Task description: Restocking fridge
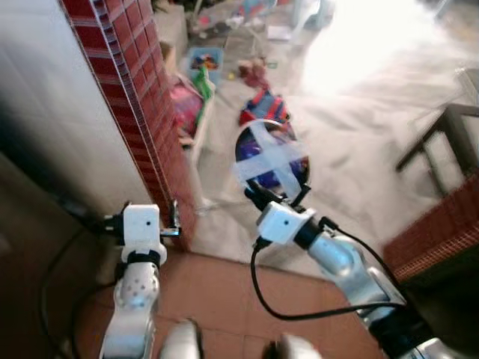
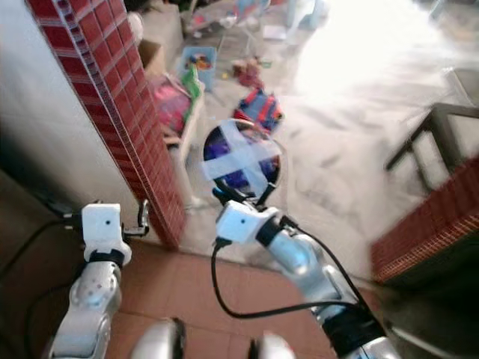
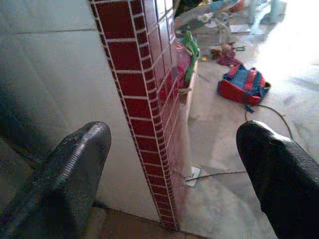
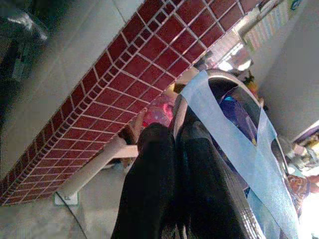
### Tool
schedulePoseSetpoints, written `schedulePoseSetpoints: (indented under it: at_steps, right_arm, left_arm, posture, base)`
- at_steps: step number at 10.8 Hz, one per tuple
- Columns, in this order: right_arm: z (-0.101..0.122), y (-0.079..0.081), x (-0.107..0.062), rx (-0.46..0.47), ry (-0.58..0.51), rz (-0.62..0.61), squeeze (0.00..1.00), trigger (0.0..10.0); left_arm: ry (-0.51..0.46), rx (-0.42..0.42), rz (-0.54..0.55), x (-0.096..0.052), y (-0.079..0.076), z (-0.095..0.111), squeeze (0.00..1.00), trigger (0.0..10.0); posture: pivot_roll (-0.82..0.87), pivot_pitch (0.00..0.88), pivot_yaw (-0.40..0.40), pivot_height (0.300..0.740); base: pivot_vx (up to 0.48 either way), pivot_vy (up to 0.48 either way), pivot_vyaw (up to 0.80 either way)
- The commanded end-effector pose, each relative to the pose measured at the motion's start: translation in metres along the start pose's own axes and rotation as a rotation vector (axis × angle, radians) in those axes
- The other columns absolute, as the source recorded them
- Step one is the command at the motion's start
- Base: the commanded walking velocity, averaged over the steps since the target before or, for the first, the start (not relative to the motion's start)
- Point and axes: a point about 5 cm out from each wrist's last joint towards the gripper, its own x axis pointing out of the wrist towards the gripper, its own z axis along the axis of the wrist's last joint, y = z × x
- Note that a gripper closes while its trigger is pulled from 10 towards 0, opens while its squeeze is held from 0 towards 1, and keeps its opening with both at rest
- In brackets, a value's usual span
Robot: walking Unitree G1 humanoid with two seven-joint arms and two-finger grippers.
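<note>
R gripper (image 1: 273, 196) jaws clamped on rim of taped round container (image 1: 271, 155), held up. L gripper (image 3: 174, 164) jaws wide apart, empty, near red brick pillar (image 1: 138, 97).

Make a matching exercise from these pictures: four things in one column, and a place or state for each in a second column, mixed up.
Things:
1. left tool
2. right tool
3. round dish
4. backpack

Places or states:
a. lies on the pale floor
b. open, holding nothing
c. crossed with pale blue tape
d. shut on the dish's rim

Pairs: 1-b, 2-d, 3-c, 4-a
</note>
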Motion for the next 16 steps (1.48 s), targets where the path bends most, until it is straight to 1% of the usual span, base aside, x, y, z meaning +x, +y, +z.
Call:
schedulePoseSetpoints:
  at_steps: [1, 4, 5, 7, 8, 9, 10, 11, 13, 14, 15, 16]
  right_arm:
    - [0.005, -0.001, 0.003, 0.002, -0.026, -0.011, 0.0, 10.0]
    - [0.004, -0.001, 0.004, 0.003, -0.026, -0.01, 0.0, 10.0]
    - [0.003, -0.002, 0.004, 0.017, -0.016, -0.026, 0.0, 10.0]
    - [0.001, -0.005, 0.003, 0.097, 0.014, -0.079, 0.0, 10.0]
    - [-0.004, -0.009, 0.002, 0.226, 0.054, -0.153, 0.0, 10.0]
    - [-0.005, -0.011, 0.002, 0.265, 0.065, -0.182, 0.0, 10.0]
    - [-0.003, -0.01, 0.002, 0.252, 0.057, -0.171, 0.0, 10.0]
    - [-0.003, -0.01, 0.003, 0.266, 0.056, -0.165, 0.0, 10.0]
    - [-0.001, -0.011, 0.004, 0.363, 0.047, -0.156, 0.0, 10.0]
    - [0.002, -0.008, 0.005, 0.386, 0.03, -0.134, 0.0, 10.0]
    - [0.004, -0.007, 0.005, 0.378, 0.024, -0.124, 0.0, 10.0]
    - [0.004, -0.006, 0.005, 0.407, 0.025, -0.128, 0.0, 10.0]
  left_arm:
    - [0.009, 0.01, 0.015, 0.0, 0.005, -0.001, 0.0, 10.0]
    - [0.006, 0.016, 0.014, 0.001, 0.005, -0.001, 0.0, 10.0]
    - [0.0, 0.018, 0.01, 0.001, 0.005, 0.0, 0.0, 10.0]
    - [-0.009, 0.018, 0.012, 0.001, 0.005, 0.001, 0.0, 10.0]
    - [-0.022, 0.008, 0.017, 0.001, 0.006, 0.003, 0.0, 10.0]
    - [-0.03, 0.005, 0.016, 0.001, 0.006, 0.004, 0.0, 10.0]
    - [-0.031, 0.0, 0.013, 0.001, 0.006, 0.004, 0.0, 10.0]
    - [-0.028, -0.003, 0.015, 0.001, 0.006, 0.004, 0.0, 10.0]
    - [-0.024, -0.003, 0.017, 0.0, 0.007, 0.003, 0.0, 10.0]
    - [-0.023, -0.005, 0.019, 0.0, 0.007, 0.003, 0.0, 10.0]
    - [-0.022, -0.007, 0.022, 0.0, 0.007, 0.003, 0.0, 10.0]
    - [-0.021, -0.01, 0.028, 0.0, 0.008, 0.003, 0.0, 10.0]
  posture:
    - [0.02, 0.1, -0.029, 0.74]
    - [0.02, 0.096, -0.026, 0.74]
    - [0.02, 0.096, -0.025, 0.74]
    - [0.02, 0.096, -0.025, 0.74]
    - [0.02, 0.095, -0.025, 0.74]
    - [0.02, 0.095, -0.022, 0.74]
    - [0.02, 0.097, -0.022, 0.74]
    - [0.02, 0.098, -0.022, 0.74]
    - [0.02, 0.102, -0.024, 0.74]
    - [0.02, 0.107, -0.026, 0.74]
    - [0.02, 0.108, -0.027, 0.74]
    - [0.02, 0.109, -0.027, 0.74]
  base:
    - [-0.409, 0.0, 0.0]
    - [-0.362, 0.0, 0.0]
    - [-0.296, 0.0, 0.0]
    - [0.0, 0.0, 0.0]
    - [0.0, 0.0, 0.0]
    - [0.0, 0.0, 0.0]
    - [0.0, 0.0, 0.0]
    - [0.0, 0.0, 0.0]
    - [0.0, 0.0, 0.0]
    - [0.0, 0.0, 0.0]
    - [0.0, 0.0, 0.0]
    - [0.0, 0.0, 0.0]
